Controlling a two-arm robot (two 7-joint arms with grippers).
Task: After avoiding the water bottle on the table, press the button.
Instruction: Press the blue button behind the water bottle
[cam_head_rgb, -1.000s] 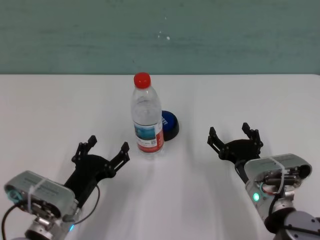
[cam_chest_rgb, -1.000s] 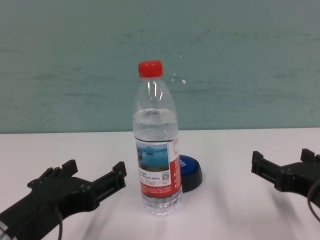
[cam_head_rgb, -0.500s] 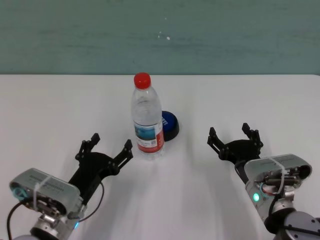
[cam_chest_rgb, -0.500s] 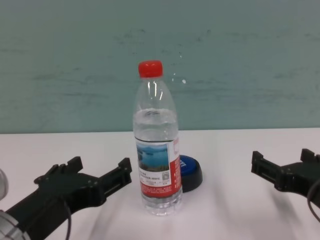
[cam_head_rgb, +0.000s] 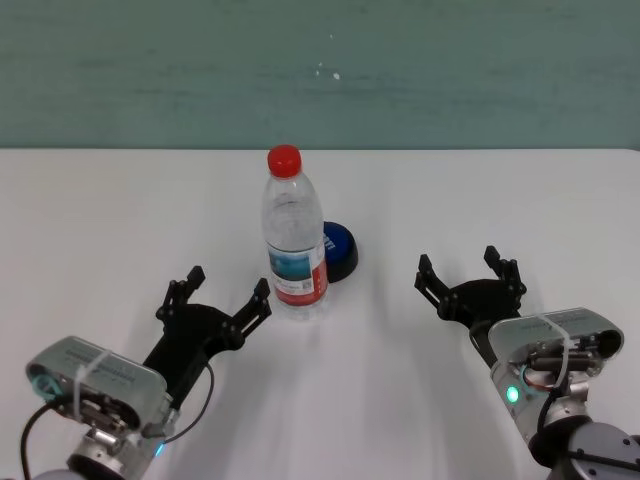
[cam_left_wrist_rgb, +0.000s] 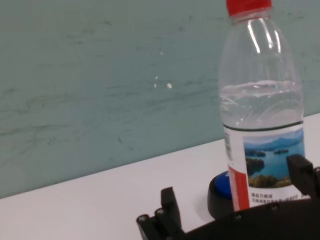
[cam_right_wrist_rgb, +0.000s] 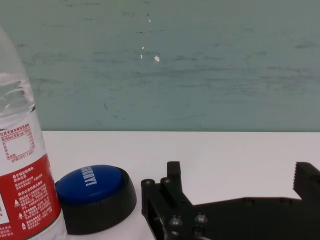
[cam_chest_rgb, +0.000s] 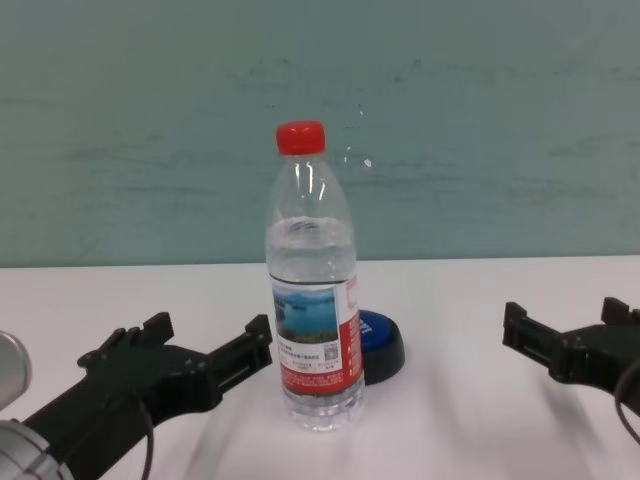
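Left end effector nearer water bottle than before, spread wide, empty; bottle upright, cap skyward; right end effector splayed, parked.

Teal wall behind, matte, scuffed with faint streaks and a few small white chips near centre. It runs straight along the far edge of the white counter. Even, diffuse light; only soft shadows on the counter.

Teal wall (scuffed, white flecks) behind.
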